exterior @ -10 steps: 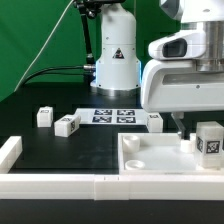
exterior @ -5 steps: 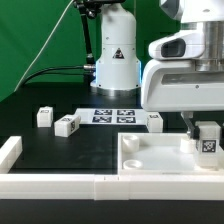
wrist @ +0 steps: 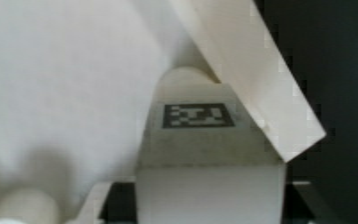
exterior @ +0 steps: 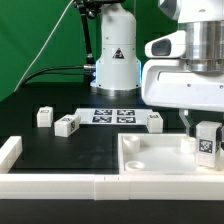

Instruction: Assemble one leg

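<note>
Gripping the leg (exterior: 209,143) upright between narrowed fingers, the gripper (exterior: 206,132) hangs low over the tabletop (exterior: 150,168) near its far right edge, where any tilt or sideways offset on seating could jam the leg or pry it loose.

A white robot arm (exterior: 190,75) reaches down at the exterior view's right. Its jaws clamp an upright tagged leg (exterior: 208,141) at the right end of a white tabletop (exterior: 150,158). Farther back on the black worktop (exterior: 40,150) lie three loose legs (exterior: 43,117) (exterior: 66,125) (exterior: 154,121) and the marker board (exterior: 113,115). White border bars (exterior: 60,185) frame the front.
</note>
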Controlling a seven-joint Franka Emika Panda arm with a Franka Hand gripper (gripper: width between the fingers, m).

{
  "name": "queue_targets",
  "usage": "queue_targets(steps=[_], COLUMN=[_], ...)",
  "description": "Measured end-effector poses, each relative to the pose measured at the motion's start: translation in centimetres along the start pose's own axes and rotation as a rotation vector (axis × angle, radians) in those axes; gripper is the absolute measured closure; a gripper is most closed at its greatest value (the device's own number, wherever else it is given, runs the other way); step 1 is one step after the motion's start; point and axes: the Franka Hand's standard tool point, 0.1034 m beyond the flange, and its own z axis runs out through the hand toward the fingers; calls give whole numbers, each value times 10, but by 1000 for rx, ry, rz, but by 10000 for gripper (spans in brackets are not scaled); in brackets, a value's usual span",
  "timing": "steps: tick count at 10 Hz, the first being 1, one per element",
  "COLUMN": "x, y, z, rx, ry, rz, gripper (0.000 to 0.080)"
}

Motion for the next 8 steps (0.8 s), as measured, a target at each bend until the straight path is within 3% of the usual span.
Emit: queue_targets(steps=[5,7,8], x=[-1,-1,-1], y=[3,3,3], z=[3,3,3], rx=[9,9,10], ry=[-26,-26,-26], rz=[518,504,462], gripper=[506,500,271])
